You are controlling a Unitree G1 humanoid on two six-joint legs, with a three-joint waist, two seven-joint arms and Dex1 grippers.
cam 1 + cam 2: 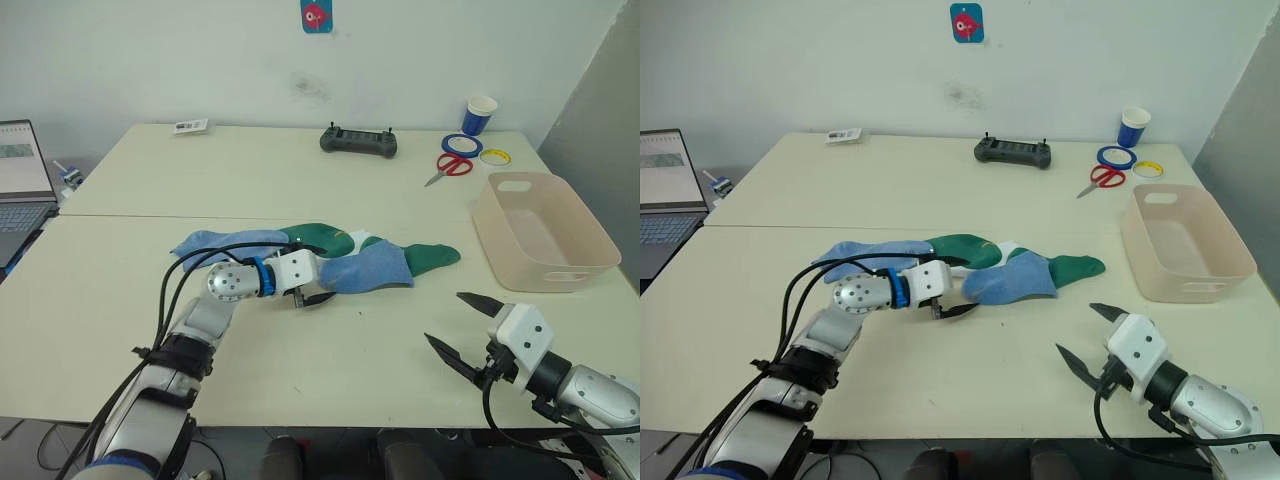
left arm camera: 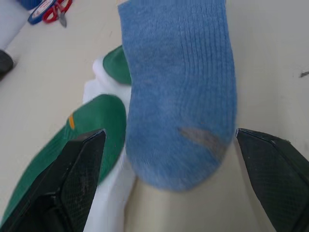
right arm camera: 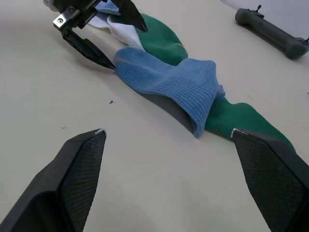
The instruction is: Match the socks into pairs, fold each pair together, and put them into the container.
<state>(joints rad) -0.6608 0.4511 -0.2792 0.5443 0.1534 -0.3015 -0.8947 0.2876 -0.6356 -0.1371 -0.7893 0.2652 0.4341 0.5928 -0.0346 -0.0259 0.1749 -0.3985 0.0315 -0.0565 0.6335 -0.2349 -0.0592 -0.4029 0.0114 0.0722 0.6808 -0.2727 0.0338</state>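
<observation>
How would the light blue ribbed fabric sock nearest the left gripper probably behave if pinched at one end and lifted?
The light blue ribbed sock would probably droop limply, since it already lies folded over itself. It likely weighs little, being thin knit. It may drag the dark green sock beneath it, as they overlap. The left gripper is open at its end.

Obstacles, mid-table: a tangled row of socks (image 1: 330, 255), a light blue sock (image 1: 368, 270) and a green sock (image 1: 430, 257) at its right end, with the left gripper (image 1: 305, 297), jaws spread, at the blue sock's near edge. Free room: bare table (image 1: 350, 370) lies between the sock row and the right gripper (image 1: 462, 330), jaws apart near the front edge, and a bare strip separates the green sock from the container (image 1: 545, 232), whose inside holds nothing. Far side: controller (image 1: 358, 141), scissors (image 1: 450, 167), tape rolls (image 1: 478, 150) and paper cup (image 1: 479, 115) stand well apart from the socks; a laptop (image 1: 22, 180) sits off the left edge.
</observation>
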